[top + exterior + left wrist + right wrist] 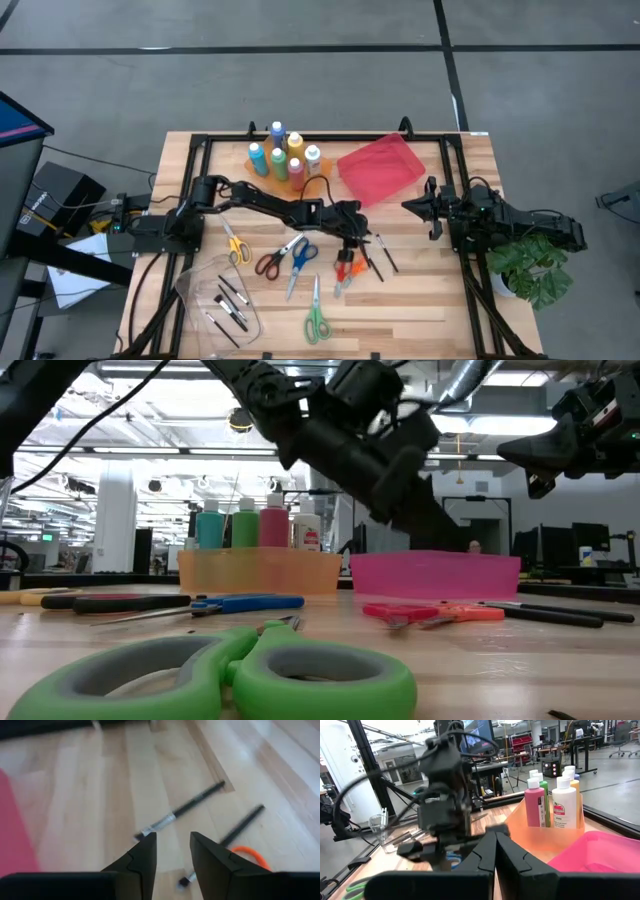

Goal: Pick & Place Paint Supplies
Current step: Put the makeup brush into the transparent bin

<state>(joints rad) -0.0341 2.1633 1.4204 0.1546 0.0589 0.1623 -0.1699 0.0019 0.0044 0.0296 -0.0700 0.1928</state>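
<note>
My left gripper (352, 246) hovers open and empty over the table's middle, just above two thin dark-handled brushes (182, 811) (242, 826) that lie flat on the wood beside orange-handled scissors (346, 270). Yellow (236, 246), red (272, 260), blue (301, 256) and green scissors (316, 318) lie flat nearer the front. Several paint bottles (283, 152) stand in an orange tray (262, 168) at the back. My right gripper (412, 206) waits shut at the right, above the table.
A red tray (380, 167) lies at the back, right of the bottles. A clear plastic tray (205, 290) with several brushes (230, 305) sits at the front left. A black frame (200, 140) runs around the table. A plant (535, 265) stands off the right edge.
</note>
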